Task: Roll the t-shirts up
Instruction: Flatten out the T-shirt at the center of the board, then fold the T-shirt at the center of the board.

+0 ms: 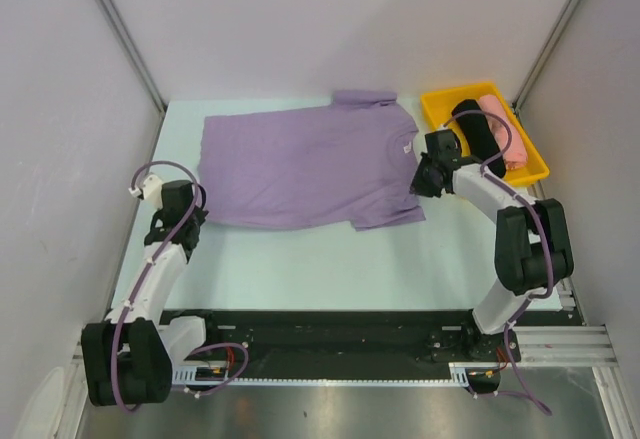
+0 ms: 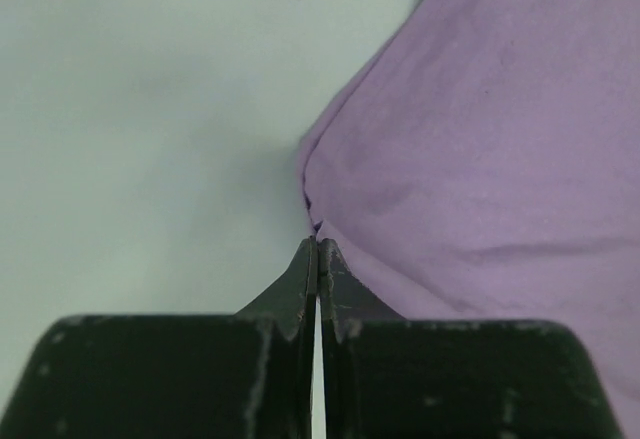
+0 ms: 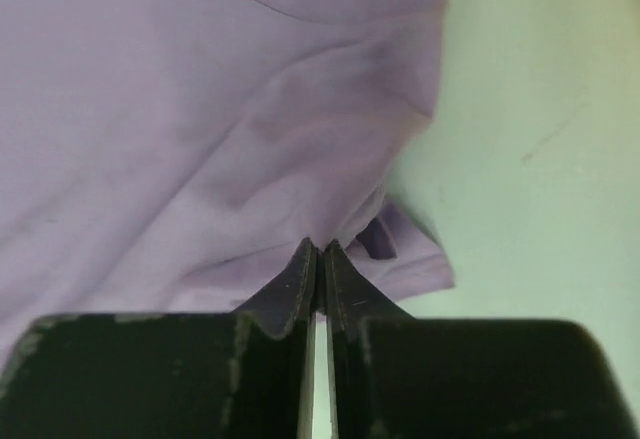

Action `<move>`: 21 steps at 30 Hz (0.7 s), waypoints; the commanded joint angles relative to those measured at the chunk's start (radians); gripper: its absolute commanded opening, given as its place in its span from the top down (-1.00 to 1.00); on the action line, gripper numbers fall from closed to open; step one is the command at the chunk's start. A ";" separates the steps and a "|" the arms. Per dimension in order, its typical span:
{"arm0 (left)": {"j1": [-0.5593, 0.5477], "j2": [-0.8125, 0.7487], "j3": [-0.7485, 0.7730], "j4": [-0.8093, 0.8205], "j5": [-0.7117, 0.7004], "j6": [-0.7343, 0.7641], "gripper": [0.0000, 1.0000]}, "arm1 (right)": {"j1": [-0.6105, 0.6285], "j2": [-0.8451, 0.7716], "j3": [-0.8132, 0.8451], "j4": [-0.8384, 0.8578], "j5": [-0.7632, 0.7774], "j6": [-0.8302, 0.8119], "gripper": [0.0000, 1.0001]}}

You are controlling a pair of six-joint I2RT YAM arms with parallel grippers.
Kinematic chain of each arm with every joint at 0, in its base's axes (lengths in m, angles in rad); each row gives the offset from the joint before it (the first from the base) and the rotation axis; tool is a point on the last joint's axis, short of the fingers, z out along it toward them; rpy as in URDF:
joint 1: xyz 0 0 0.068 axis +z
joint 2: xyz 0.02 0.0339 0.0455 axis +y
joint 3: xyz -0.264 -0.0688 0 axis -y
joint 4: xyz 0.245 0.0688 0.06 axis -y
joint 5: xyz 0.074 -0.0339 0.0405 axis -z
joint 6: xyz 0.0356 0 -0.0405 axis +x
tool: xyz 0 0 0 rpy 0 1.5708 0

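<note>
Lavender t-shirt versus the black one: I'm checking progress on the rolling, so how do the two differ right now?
The lavender t-shirt lies spread flat on the table; the black t-shirt is rolled into a bundle in the yellow tray. The lavender one covers far more area than the black one. The closed left pincer and right pincer sit at the lavender shirt's edges; neither touches the black one. Both are plain-coloured cloth.
</note>
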 commanded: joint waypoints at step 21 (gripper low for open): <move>0.009 -0.042 0.021 -0.027 -0.064 0.001 1.00 | -0.055 -0.399 -0.557 0.292 0.073 0.129 0.26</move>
